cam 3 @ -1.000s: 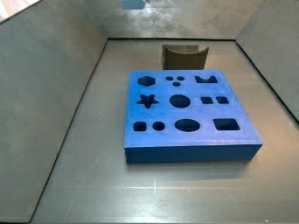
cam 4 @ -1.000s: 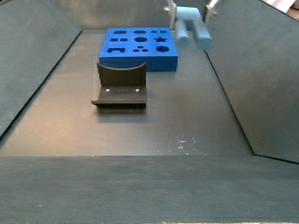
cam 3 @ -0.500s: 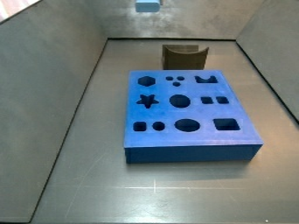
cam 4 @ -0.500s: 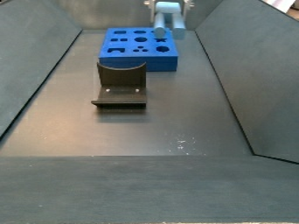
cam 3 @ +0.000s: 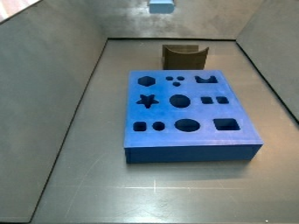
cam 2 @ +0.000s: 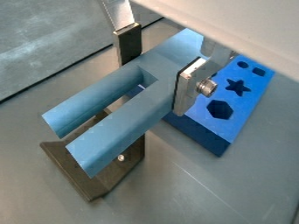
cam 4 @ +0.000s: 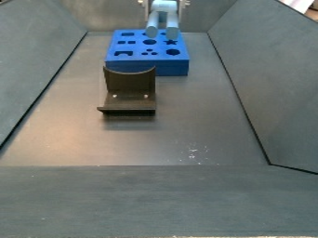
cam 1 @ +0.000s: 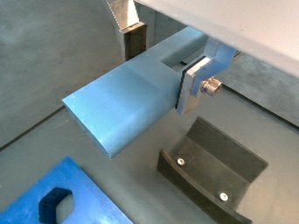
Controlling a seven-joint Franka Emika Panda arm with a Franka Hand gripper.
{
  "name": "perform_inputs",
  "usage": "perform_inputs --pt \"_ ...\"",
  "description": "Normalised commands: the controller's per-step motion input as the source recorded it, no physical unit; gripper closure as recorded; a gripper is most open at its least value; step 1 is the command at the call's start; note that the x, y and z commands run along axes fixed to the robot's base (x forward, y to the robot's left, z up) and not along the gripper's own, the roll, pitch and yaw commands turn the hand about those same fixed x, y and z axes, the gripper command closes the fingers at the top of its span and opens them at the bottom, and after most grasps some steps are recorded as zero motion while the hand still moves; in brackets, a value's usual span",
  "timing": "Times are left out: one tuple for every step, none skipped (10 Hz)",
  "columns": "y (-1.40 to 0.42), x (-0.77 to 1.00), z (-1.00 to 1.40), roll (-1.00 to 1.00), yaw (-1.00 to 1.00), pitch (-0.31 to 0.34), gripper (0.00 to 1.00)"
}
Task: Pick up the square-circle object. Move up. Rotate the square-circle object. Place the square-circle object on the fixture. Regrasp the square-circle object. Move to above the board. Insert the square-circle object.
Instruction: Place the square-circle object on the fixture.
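The gripper [cam 2: 158,74] was clamped on the square-circle object [cam 2: 117,118], its silver finger plates pressed against the sides of the pale blue bar in both wrist views. The piece was carried well clear of the floor. In a side view only its blue end [cam 3: 162,6] showed at the top edge of the picture, high above the far end of the floor. In the other side view it hung [cam 4: 162,16] above the far edge of the board [cam 4: 149,51].

In a wrist view the bar lay long and roughly level, with the fixture [cam 1: 216,166] below it and a corner of the board [cam 1: 52,201] close by. The fixture's notch looked empty and nothing sat in the board holes [cam 3: 180,101].

Judged step: rotating the piece or carrying it to the fixture. The pickup and lift looked done; the placement was not yet done.

The next move probably called for lining the bar up over the fixture [cam 4: 126,88] and lowering it into the U-shaped notch before any release. The risk I saw was the bar coming down skewed and catching the notch wall. I couldn't tell the exact height above the fixture.
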Motion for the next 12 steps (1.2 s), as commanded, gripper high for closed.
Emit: perform_inputs --pt "-0.03 0.74 0.01 0.14 0.04 0.176 1.00" --pt "0.37 1.00 -0.07 -1.00 0.06 -0.055 1.00" --pt "0.39 1.00 -0.08 -1.00 0.06 -0.054 1.00" --pt "0.31 0.91 -0.06 -1.00 0.03 -0.048 1.00" --pt "0.15 0.78 -0.03 -1.00 0.03 -0.024 1.00" --pt "0.08 0.68 -0.01 -1.00 0.03 0.004 1.00" --pt "0.07 0.59 0.00 -1.00 0.02 0.029 1.00" --pt "0.06 0.51 -0.01 -1.00 0.01 0.047 1.00" --pt "0.05 0.40 -0.02 -1.00 -0.01 0.076 1.00" --pt "0.05 0.32 -0.01 -1.00 -0.02 0.101 1.00" --pt "0.05 0.27 -0.01 -0.98 -0.03 0.114 1.00" --pt "0.05 0.14 -0.01 -0.70 -0.06 0.113 1.00"
